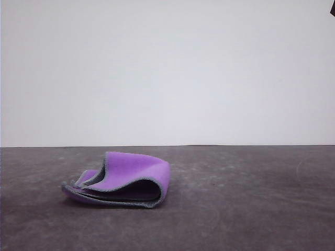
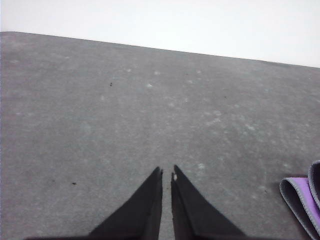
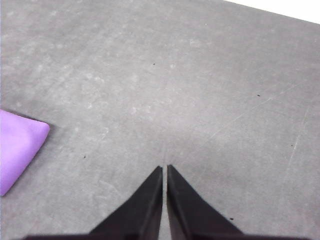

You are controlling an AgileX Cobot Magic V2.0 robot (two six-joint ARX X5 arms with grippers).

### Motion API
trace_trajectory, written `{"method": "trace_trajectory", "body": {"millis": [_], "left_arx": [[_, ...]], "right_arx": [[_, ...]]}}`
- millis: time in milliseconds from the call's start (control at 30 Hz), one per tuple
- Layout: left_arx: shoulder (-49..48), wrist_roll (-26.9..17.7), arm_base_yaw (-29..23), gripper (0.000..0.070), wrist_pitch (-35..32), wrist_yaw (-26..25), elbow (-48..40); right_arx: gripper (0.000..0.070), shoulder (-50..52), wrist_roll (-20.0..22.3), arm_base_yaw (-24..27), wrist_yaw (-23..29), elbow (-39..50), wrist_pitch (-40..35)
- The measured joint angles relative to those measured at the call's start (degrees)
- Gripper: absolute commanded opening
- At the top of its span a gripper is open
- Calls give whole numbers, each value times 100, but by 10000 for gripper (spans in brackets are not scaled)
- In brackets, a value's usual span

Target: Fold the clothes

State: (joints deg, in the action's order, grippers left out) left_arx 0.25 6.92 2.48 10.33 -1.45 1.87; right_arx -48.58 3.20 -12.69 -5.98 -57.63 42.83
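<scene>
The clothes (image 1: 125, 178), a small purple cloth with grey stitched edging, lie folded over in loose layers on the dark grey table (image 1: 251, 209), left of centre in the front view. My left gripper (image 2: 167, 172) is shut over bare table, with a corner of the clothes (image 2: 305, 197) off to one side of it. In the right wrist view my right gripper (image 3: 164, 167) is shut too, nothing between its fingers, and a purple corner of the clothes (image 3: 17, 147) lies apart from it.
The table runs back to a plain white wall (image 1: 167, 73). A small dark object (image 1: 332, 9) shows at the top right corner of the front view.
</scene>
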Motion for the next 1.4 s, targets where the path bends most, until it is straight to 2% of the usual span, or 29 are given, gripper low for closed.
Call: {"method": "trace_trajectory", "body": {"millis": [367, 533, 667, 900, 1033, 1200, 1400], "left_arx": [[0, 0, 0, 17, 0, 0, 0], [0, 0, 0, 17, 0, 0, 0], [0, 1, 0, 17, 0, 1, 0], [0, 0, 0, 17, 0, 0, 0], [0, 0, 0, 17, 0, 0, 0], [0, 0, 0, 17, 0, 1, 0], [2, 2, 0, 17, 2, 0, 0]], "right_arx": [[9, 0, 0, 0, 1, 0, -7], [9, 122, 117, 88, 101, 126, -298], [9, 769, 218, 467, 171, 934, -902], [9, 2301, 258, 1071, 161, 3161, -3118], [9, 3200, 252, 1205, 152, 4333, -4137], [9, 4170, 236, 1209, 146, 5264, -4224], [9, 4851, 187, 1209, 150, 5674, -4085]]}}
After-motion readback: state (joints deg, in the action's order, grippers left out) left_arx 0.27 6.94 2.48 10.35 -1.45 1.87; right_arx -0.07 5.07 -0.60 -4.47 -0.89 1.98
